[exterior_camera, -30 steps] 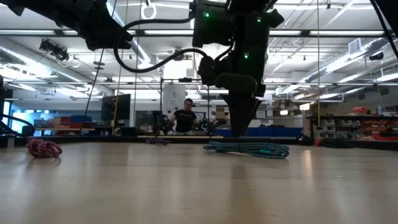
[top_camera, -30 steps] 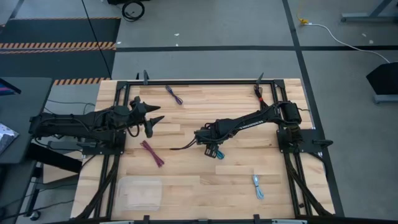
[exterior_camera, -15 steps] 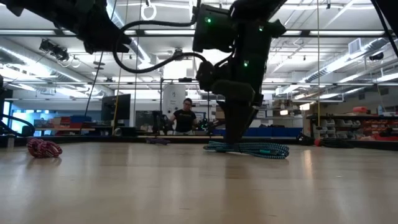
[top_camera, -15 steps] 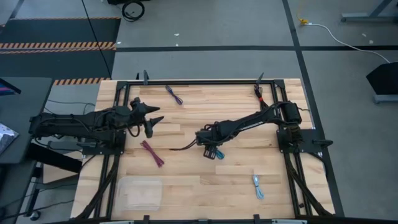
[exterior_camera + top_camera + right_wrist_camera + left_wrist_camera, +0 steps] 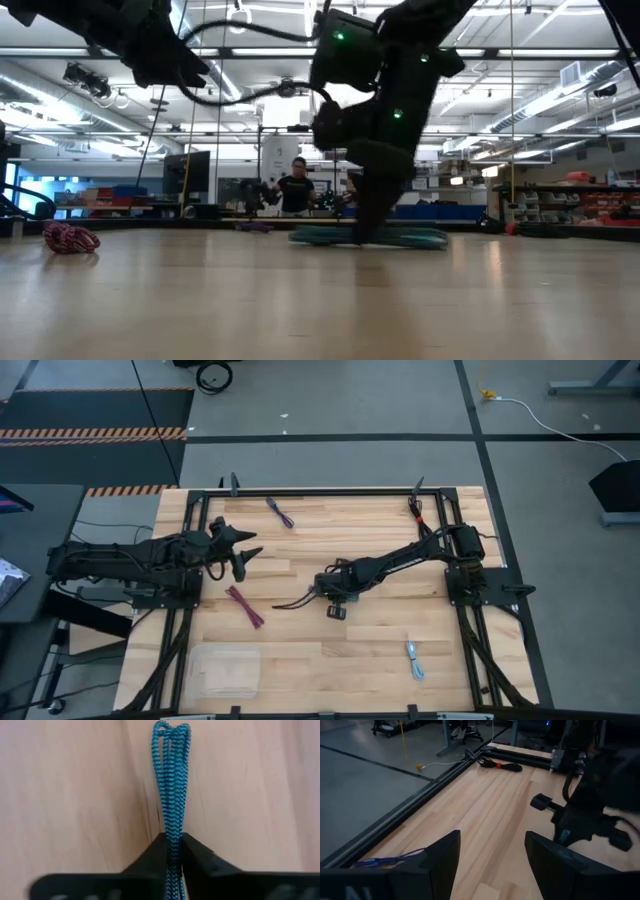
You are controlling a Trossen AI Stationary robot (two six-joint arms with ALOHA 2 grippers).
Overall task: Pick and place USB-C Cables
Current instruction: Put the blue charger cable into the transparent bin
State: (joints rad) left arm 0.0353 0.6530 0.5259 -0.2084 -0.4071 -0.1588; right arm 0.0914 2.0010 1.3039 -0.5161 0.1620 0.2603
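Teal USB-C cable (image 5: pixel 171 785): bundle pinched between the closed fingers of the right gripper (image 5: pixel 172 851) low at table centre, long axis running straight ahead beyond the fingertips; left gripper (image 5: pixel 492 851) spread wide, empty, well apart.

Teal zigzag-braided cable (image 5: pixel 171 795) (two-tone blue), maroon cable (image 5: pixel 244 607), purple cable (image 5: pixel 280 512), pale wood table (image 5: pixel 380 660)

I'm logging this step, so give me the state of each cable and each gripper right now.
teal cable: on the table, pinched by the right gripper
right gripper: shut on the teal cable
left gripper: open, empty
maroon cable: loose on table
purple cable: loose
light blue cable: loose
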